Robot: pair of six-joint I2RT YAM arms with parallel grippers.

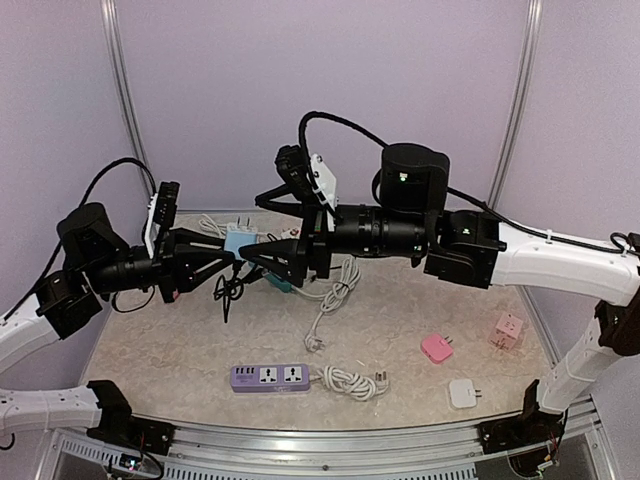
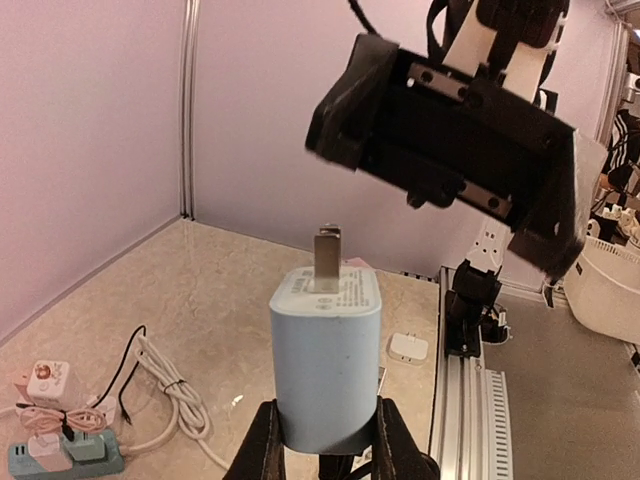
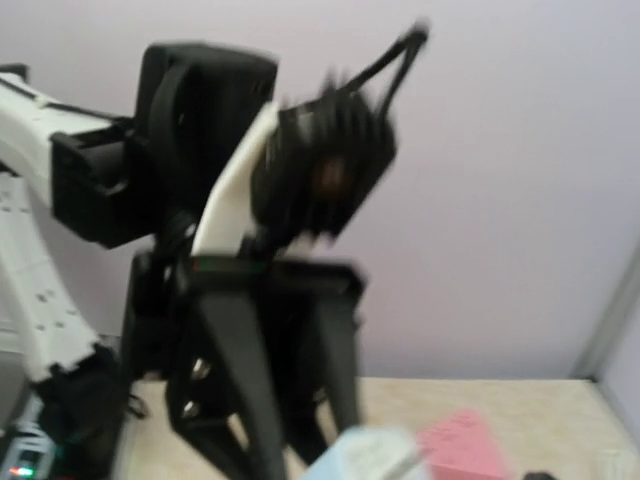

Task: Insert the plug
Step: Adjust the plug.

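My left gripper is shut on a light blue plug, held in the air with its metal prongs pointing up. My right gripper faces it tip to tip just beyond the plug. In the left wrist view the right gripper looks spread open and empty. The right wrist view is blurred and shows the left gripper's fingers and the blue plug. A purple power strip lies at the table's front. A teal strip lies under the grippers.
A pink plug, a pale pink cube adapter and a white charger lie at the right. White cables lie mid-table. A blurred pink thing shows low in the right wrist view.
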